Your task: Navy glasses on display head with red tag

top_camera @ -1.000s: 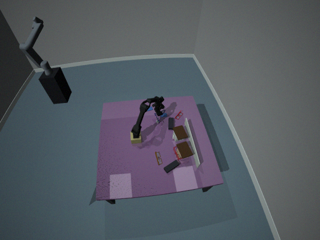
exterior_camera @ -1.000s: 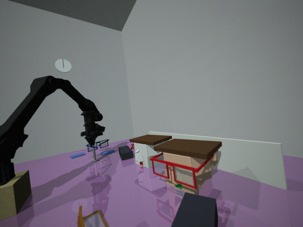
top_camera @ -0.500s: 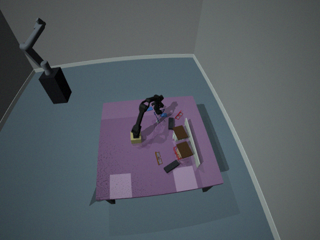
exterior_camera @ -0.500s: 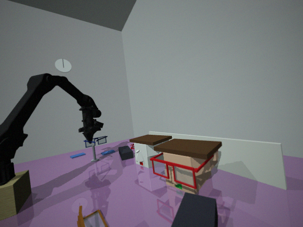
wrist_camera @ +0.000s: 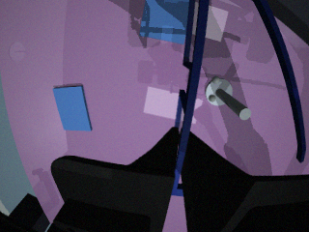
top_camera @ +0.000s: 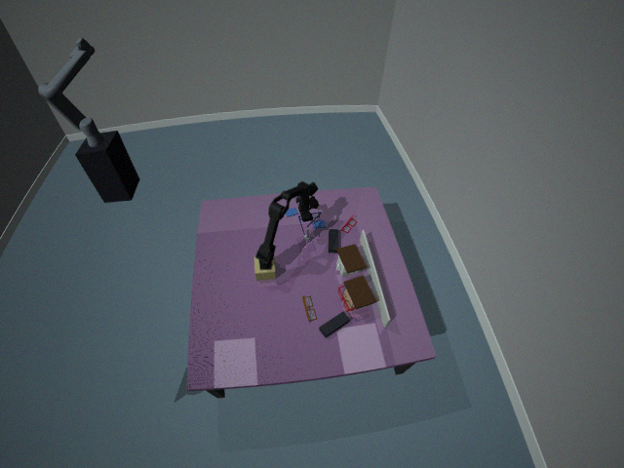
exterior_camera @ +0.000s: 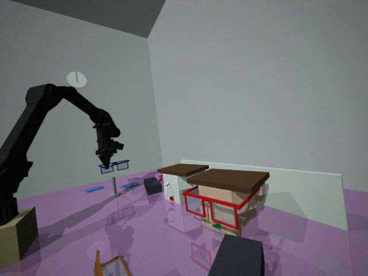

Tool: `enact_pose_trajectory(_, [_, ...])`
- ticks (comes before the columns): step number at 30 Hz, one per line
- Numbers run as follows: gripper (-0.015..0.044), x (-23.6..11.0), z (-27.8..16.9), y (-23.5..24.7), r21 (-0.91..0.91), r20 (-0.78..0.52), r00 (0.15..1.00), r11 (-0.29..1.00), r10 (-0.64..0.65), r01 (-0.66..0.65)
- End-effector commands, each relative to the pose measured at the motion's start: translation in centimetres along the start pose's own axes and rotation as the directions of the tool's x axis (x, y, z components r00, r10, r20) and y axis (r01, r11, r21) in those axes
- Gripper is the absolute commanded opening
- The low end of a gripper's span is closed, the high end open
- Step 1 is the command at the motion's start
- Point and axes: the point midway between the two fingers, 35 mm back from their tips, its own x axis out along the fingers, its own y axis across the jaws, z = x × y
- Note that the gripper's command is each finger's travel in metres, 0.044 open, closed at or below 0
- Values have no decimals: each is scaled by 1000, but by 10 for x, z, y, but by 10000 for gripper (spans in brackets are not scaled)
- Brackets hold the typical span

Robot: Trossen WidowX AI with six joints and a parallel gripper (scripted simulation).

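Navy glasses [exterior_camera: 114, 166] in the shut jaws, above the stand [exterior_camera: 114, 186].

- No readable text, number or brand anywhere in the three views.
- Red tag [exterior_camera: 171, 198] on front of white display head [exterior_camera: 173, 187]: plain coloured patch, no lettering to make out.
- Green tag [exterior_camera: 217, 227] under chin of tan display head [exterior_camera: 225, 204]: plain patch, too small for any characters.
- Round white disc [exterior_camera: 76, 79] on far wall: single dark vertical stroke, no numerals, not legible as a sign.
- Dark cases [exterior_camera: 152, 185] on bench [exterior_camera: 296, 237]: bare faces, no labels.
- Blue cards [wrist_camera: 72, 107] in wrist view: blank.
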Motion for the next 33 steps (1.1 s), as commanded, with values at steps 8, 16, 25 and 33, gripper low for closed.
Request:
enact_pose_trajectory(8, [0, 0, -23, -16, 331, 0, 1000, 944, -1, 1])
enact_pose_trajectory(16, [0, 15, -24, -17, 352, -1, 1000, 936, -1, 1])
enact_pose_trajectory(25, [0, 61, -25, -18, 352, -1, 1000, 936, -1, 1])
enact_pose_trajectory(33, [0, 61, -26, -13, 352, -1, 1000, 936, -1, 1])
